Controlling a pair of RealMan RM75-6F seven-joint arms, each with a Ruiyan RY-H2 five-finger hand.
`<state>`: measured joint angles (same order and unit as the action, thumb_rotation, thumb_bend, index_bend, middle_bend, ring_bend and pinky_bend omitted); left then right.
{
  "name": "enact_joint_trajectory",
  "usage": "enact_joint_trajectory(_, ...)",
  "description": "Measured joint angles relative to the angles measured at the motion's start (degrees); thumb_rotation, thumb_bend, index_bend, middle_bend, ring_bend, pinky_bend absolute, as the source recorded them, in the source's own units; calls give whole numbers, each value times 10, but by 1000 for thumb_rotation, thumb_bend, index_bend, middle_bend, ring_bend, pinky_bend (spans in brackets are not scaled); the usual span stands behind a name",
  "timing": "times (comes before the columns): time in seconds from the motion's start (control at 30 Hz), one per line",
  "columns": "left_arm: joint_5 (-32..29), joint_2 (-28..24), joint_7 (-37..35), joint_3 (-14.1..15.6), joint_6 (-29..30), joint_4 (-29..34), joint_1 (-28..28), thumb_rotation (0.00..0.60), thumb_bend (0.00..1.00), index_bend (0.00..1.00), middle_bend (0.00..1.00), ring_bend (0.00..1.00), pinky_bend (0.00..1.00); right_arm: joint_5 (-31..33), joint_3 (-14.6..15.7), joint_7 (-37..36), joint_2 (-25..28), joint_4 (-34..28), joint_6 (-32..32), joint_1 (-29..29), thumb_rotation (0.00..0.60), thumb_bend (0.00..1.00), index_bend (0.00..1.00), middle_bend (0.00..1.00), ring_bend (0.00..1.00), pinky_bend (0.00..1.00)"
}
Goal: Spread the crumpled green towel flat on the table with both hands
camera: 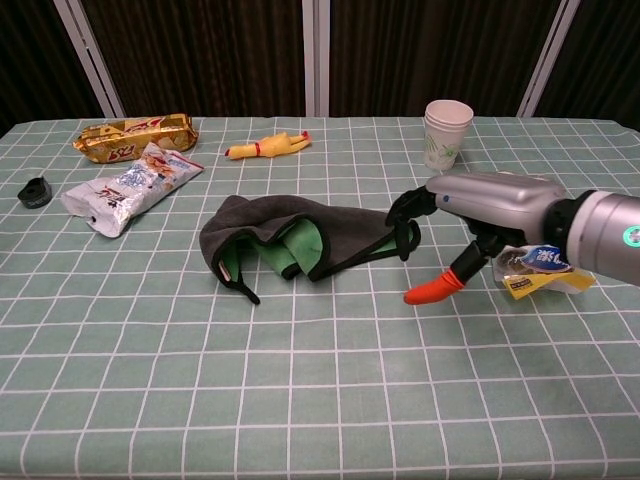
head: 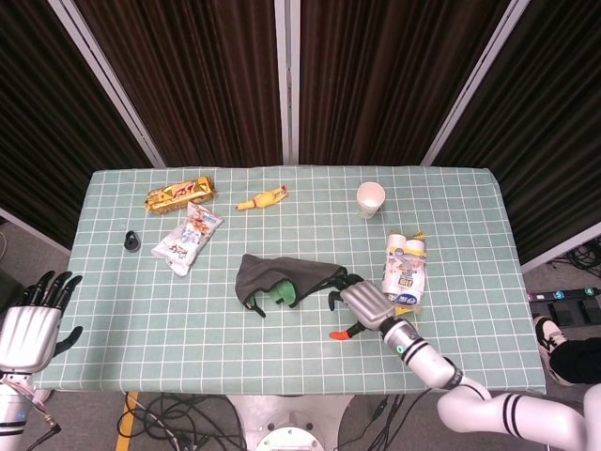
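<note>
The towel [camera: 300, 240] is soft matt cloth, dark grey on one face and green on the other, and it lies on a counter [camera: 300, 400] covered in a matt green checked cloth. The right hand [camera: 470, 215] has a smooth, satin silver shell with black fingers [camera: 405, 205] and a glossy orange tip. The snack packet [camera: 135, 136] is shiny gold foil, the cup [camera: 447, 132] is matt paper, and the roll pack [head: 406, 266] is wrapped in glossy plastic film.

Checked table [head: 451, 188] bears towel [head: 282, 277], cup [head: 371, 198], snacks [head: 178, 194].
</note>
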<state>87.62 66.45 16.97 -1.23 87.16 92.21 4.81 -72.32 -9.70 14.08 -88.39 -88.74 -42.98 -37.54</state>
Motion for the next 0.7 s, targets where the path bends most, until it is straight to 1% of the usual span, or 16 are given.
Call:
enact_joint_trajectory(0.07,-1,0,-1,0,-1,0,0,600,176,154,185,117,253,34,-8,22,-26,18,4,-15,394,41,488,187,89,148)
enact_joint_trajectory(0.23,-3,-3,-1,-1,-2,1,-1,600,174,154,185,118,253,109,-23,70,-95,69,2,-50,388,38,513,191,79,148)
enact_joint_trajectory(0.33,-3,-5,-2,-1,-2,2,-1,600,170,154,185,118,253,146,-30,90,-128,97,-3,-68,383,14,514,191,76,148)
enact_joint_trajectory(0.53,-5,-7,-5,-2,-4,3,-1,600,165,154,185,118,253,197,-47,116,-179,143,-13,-105,387,10,514,192,76,149)
enact_joint_trajectory(0.7,-6,-8,-8,-3,-6,1,0,600,164,154,185,118,253,219,-55,132,-206,171,-23,-126,378,9,520,199,76,148)
